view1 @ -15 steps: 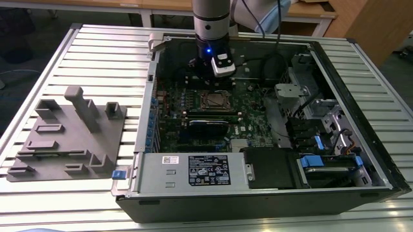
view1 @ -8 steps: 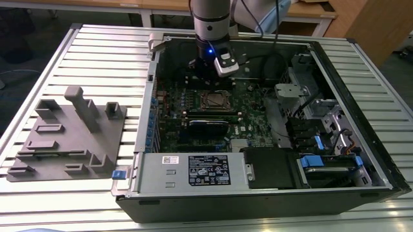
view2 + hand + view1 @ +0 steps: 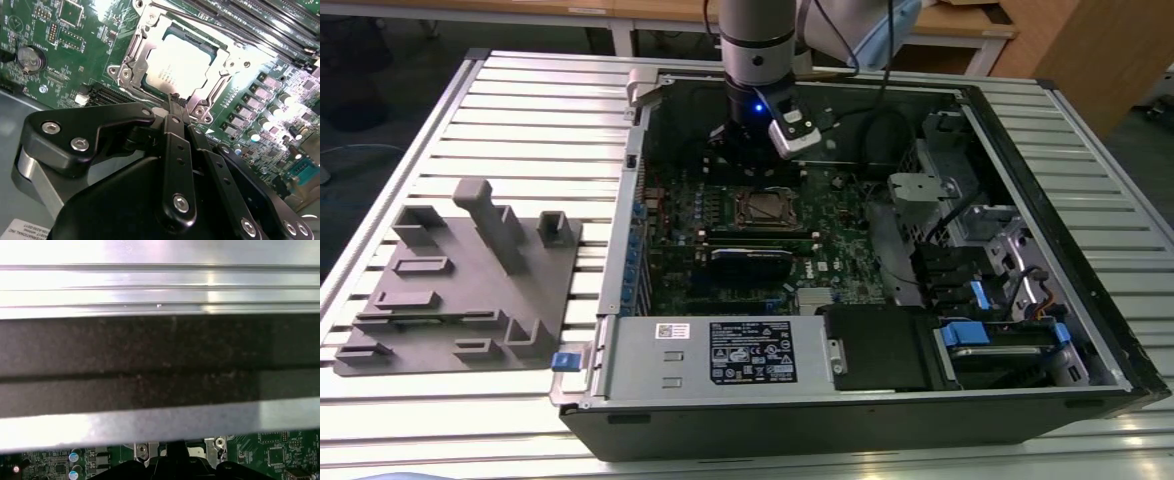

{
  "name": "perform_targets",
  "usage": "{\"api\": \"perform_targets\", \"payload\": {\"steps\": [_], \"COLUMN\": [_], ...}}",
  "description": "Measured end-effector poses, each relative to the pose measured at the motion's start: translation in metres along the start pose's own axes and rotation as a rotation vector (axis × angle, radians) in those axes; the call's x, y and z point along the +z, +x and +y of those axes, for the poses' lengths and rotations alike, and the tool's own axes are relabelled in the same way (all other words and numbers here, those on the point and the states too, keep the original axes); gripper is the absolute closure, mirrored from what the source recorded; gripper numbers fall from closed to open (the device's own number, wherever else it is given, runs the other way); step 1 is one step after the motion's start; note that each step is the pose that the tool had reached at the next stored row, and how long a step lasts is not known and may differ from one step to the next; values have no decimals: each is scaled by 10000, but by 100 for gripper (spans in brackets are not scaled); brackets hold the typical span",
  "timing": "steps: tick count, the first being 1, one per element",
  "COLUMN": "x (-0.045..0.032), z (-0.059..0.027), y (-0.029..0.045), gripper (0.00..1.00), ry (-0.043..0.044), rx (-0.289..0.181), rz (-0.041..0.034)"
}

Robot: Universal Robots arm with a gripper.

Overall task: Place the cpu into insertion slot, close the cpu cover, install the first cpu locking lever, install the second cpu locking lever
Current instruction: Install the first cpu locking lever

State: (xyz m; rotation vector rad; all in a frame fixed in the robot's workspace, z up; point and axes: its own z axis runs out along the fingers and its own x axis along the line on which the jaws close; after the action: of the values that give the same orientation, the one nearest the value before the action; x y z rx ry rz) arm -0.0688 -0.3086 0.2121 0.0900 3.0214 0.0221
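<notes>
While your black pincer [image 3: 176, 100] hangs closed and empty, the silver-grey square cpu [image 3: 180, 62] already sits under the lowered silver metal cpu cover [image 3: 134, 55], levers unclear.

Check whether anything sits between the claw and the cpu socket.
Nothing visible does. In the second wrist view the claw sits just above the cpu cover, with the cpu seated inside its frame.

One cpu [image 3: 177, 67], one cpu cover [image 3: 131, 54], one hand [image 3: 175, 102], one motherboard [image 3: 761, 235].
</notes>
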Motion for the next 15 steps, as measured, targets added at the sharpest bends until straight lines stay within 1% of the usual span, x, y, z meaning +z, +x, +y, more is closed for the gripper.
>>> {"api": "perform_targets", "payload": {"steps": [13,15], "x": [0,0], "z": [0,-1], "y": [7,7], "gripper": [89,89], "ry": [-3,0], "rx": [-2,-1], "rz": [1,39]}}
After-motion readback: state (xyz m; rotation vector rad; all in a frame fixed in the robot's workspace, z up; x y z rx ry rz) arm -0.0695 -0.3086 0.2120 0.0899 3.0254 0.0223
